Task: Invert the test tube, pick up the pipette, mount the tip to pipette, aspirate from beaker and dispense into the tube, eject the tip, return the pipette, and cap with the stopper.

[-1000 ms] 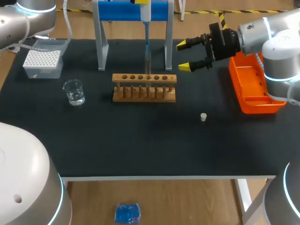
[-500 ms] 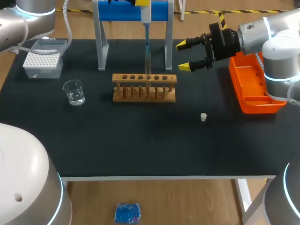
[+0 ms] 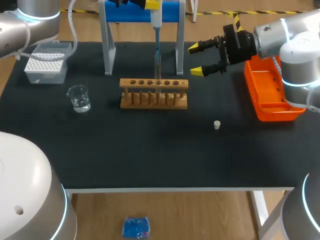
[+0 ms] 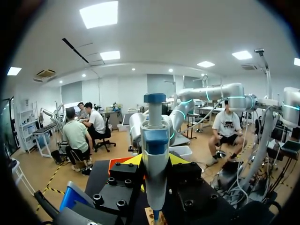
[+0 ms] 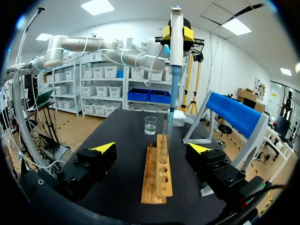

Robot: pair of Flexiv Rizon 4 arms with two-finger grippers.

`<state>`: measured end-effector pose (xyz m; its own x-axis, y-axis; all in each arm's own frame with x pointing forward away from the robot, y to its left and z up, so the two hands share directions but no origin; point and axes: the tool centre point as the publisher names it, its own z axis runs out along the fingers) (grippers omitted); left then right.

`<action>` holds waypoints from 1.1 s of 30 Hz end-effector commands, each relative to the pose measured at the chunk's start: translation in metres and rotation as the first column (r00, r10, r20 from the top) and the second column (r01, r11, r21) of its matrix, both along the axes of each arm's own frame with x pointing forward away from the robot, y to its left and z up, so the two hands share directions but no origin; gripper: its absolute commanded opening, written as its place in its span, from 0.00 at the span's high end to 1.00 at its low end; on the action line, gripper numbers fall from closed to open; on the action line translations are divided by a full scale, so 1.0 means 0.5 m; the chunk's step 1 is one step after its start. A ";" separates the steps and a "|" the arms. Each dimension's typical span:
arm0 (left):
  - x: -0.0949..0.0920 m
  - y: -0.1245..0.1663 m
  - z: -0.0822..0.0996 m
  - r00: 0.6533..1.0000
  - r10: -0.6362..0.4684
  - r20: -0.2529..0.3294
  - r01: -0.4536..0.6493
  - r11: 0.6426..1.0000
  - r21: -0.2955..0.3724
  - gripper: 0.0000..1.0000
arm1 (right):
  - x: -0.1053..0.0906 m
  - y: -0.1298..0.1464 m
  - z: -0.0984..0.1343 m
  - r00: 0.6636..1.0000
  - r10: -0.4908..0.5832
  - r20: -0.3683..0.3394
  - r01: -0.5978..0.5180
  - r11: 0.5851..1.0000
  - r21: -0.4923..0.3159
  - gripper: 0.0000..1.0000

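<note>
Upper middle of the head view: left gripper (image 3: 150,4), partly cut off by the frame edge, clamped on the pipette (image 3: 156,20). In the left wrist view, both yellow tips pressed against the pipette's white body from two sides, blue plunger cap above them. Hangs upright in front of the blue stand (image 3: 142,12), with its blue tip (image 3: 156,46) pointing straight down at the mouth of the test tube (image 3: 158,67). Cannot tell whether the tip's end is inside the tube or just above it.

Stands upright in the wooden rack (image 3: 154,93), that tube, in a hole right of the rack's middle, in the centre of the frame on the black table (image 3: 150,150).

Left of the rack, well apart: glass beaker (image 3: 79,98) with a little clear liquid. Upper left: white tip box (image 3: 46,67). Right of centre, lower than the rack: small white stopper (image 3: 217,125), alone on the mat.

Upper right: right gripper (image 3: 196,60), fingers wide apart with nothing between them, pointing toward the stand and the pipette, held above the table. Just behind it, along the right edge: orange tray (image 3: 270,95).

In the right wrist view, rack and tube straight ahead of the spread fingers, beaker beyond them.
</note>
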<state>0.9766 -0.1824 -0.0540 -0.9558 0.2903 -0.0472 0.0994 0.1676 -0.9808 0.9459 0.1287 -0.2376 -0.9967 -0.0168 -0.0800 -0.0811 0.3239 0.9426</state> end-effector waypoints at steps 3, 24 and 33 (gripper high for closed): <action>-0.007 -0.004 -0.003 1.000 0.004 0.009 -0.004 1.000 -0.001 1.00 | 0.000 -0.001 0.000 1.000 0.001 0.000 -0.001 1.000 -0.001 0.00; -0.012 -0.011 -0.018 1.000 0.013 0.017 -0.013 1.000 0.019 1.00 | 0.000 -0.001 0.000 1.000 0.001 0.000 -0.001 1.000 -0.001 0.00; -0.012 -0.014 -0.023 1.000 0.014 0.019 -0.014 1.000 0.017 1.00 | 0.000 -0.001 0.000 1.000 0.001 0.000 -0.001 1.000 -0.001 0.00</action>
<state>0.9725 -0.1886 -0.0644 -0.9571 0.2839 -0.0577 0.1147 0.1885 -0.9754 0.9459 0.1287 -0.2376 -0.9967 -0.0168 -0.0800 -0.0811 0.3238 0.9426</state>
